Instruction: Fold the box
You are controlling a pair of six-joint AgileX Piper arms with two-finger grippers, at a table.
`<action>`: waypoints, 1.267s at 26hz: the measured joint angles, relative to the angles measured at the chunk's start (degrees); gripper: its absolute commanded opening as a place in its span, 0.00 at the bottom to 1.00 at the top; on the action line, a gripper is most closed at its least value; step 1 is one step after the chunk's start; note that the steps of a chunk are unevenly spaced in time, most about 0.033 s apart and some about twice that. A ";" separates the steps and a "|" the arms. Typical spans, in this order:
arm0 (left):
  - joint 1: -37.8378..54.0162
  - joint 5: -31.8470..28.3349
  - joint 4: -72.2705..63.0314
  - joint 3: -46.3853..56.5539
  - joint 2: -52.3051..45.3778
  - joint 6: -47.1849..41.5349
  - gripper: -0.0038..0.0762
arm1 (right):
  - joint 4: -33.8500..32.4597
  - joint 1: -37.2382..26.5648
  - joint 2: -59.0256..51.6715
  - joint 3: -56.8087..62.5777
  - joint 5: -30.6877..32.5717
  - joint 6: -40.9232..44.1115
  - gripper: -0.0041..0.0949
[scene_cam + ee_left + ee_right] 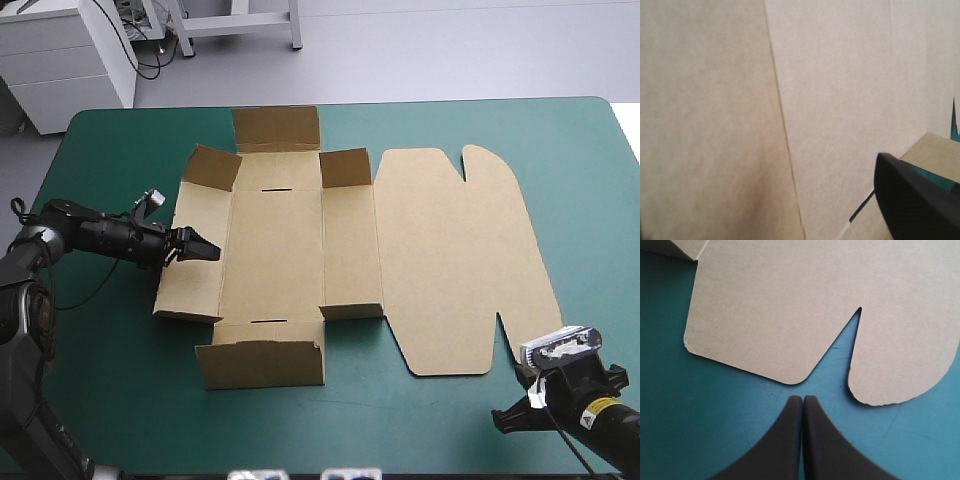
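The brown box [275, 250] lies unfolded in the middle of the teal-green table. Its front wall [262, 362] and the back corner flaps [212, 167] are partly raised, and the wide lid [455, 250] lies flat to the right. My left gripper [197, 246] reaches in at the box's left wall [192, 285]. Board [715, 100] fills the left wrist view, where one black finger [915, 200] stands well off the middle and the other is hidden behind the sheet. My right gripper [802, 399] is shut and empty. It rests on the cover just short of the lid's notched front edge [790, 330].
The back flap [277, 128] is partly raised toward the table's far edge. Bare teal-green cover [120, 380] lies at the front left and along the right side. A white cabinet [60, 60] stands beyond the far left corner.
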 measured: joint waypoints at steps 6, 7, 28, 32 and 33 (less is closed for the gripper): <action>-1.79 -1.51 0.75 0.12 1.28 -0.51 0.04 | 0.00 0.00 0.00 0.00 0.00 0.00 0.03; -1.86 -1.64 1.03 0.25 1.50 -0.73 0.04 | 0.00 0.00 0.00 0.00 0.00 0.00 0.03; -2.21 -0.96 -0.45 0.27 1.49 -0.67 0.04 | 0.05 0.00 0.00 0.00 0.00 0.00 0.03; -4.26 -1.26 2.80 -1.94 0.28 -0.90 0.04 | 0.05 0.00 0.00 0.00 0.00 0.00 0.03; -5.35 -1.55 4.47 -3.02 -0.24 -0.94 0.04 | 0.05 0.00 0.00 0.00 0.00 0.00 0.03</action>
